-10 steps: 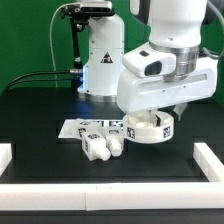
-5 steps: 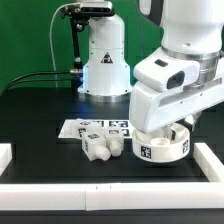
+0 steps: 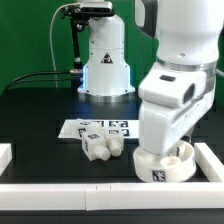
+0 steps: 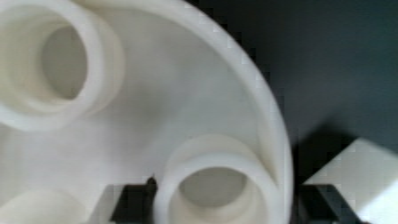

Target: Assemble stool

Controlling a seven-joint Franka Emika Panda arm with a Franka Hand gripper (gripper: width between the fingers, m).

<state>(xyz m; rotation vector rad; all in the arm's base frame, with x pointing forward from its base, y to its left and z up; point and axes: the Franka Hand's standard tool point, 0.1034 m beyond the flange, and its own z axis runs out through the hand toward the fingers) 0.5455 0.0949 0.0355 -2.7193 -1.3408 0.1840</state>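
In the last second I've watched the arm swing away from the middle of the table (image 3: 40, 120) and carry the seat (image 3: 165, 165) down into the lower right of the exterior view. It now sits low, close to the corner where the right border rail (image 3: 212, 165) meets the front one. The arm's bulk hides the underside, so I can't say whether the seat is resting on the surface or just above it.

The gripper (image 3: 172, 150) is about half open, pinching the seat's wall. In the wrist view the dark pads (image 4: 128, 200) stand on either side of white plastic.

I read this as the seat being parked against the corner so it can be braced while legs go in.

The loose legs (image 3: 103, 146) lie in a clump left of centre, just in front of the marker board (image 3: 100, 127) and well apart from the seat.

There is no bin or tray here. The nearest thing is the seat's own sockets: the wrist view shows an upper socket (image 4: 63, 60) and a lower socket (image 4: 214, 190), both empty, so no leg is fitted yet.
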